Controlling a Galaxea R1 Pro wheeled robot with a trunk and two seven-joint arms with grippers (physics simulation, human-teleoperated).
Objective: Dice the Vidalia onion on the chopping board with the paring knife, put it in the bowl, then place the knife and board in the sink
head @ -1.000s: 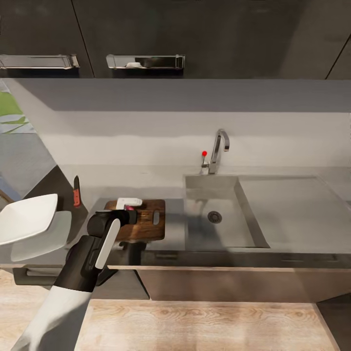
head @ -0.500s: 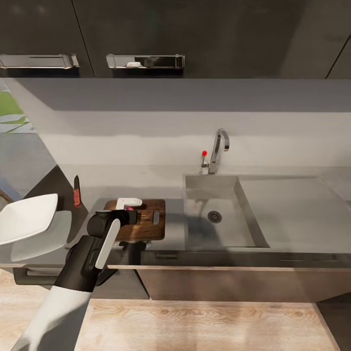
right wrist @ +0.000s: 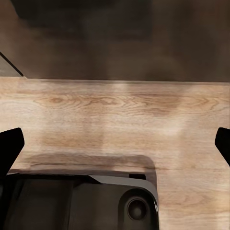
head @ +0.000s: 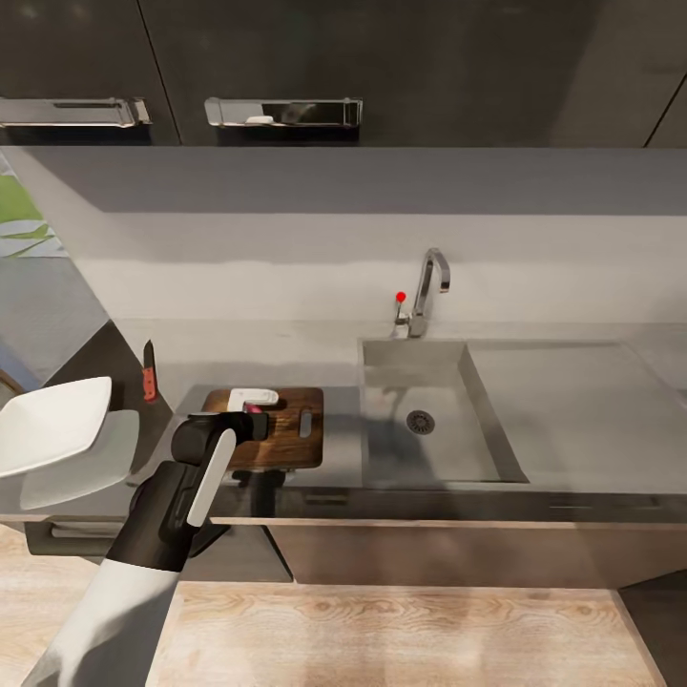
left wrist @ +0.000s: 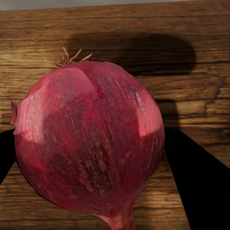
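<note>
The Vidalia onion (left wrist: 88,153), dark red and whole with a dry root tuft, sits between the black fingers (left wrist: 194,184) of my left gripper (left wrist: 91,163), which is shut on it. It hangs just over the dark wooden chopping board (head: 286,434), where the onion (head: 252,406) shows as a pink spot at my left gripper (head: 252,414). The paring knife (head: 149,375) with its red handle lies on a dark surface to the far left. The white bowl (head: 52,425) stands at the left edge. The grey sink (head: 429,448) is right of the board. My right gripper (right wrist: 117,143) is open over wooden floor.
A chrome faucet (head: 427,286) with a red-tipped lever (head: 401,298) stands behind the sink, with the flat drainboard (head: 572,401) to its right. Dark wall cabinets (head: 286,67) hang above the grey countertop (head: 239,348). The right wrist view shows the robot's dark base (right wrist: 81,201).
The whole head picture has shifted slightly upward, so the camera moved. The left arm, onion, board, knife and bowl keep their places.
</note>
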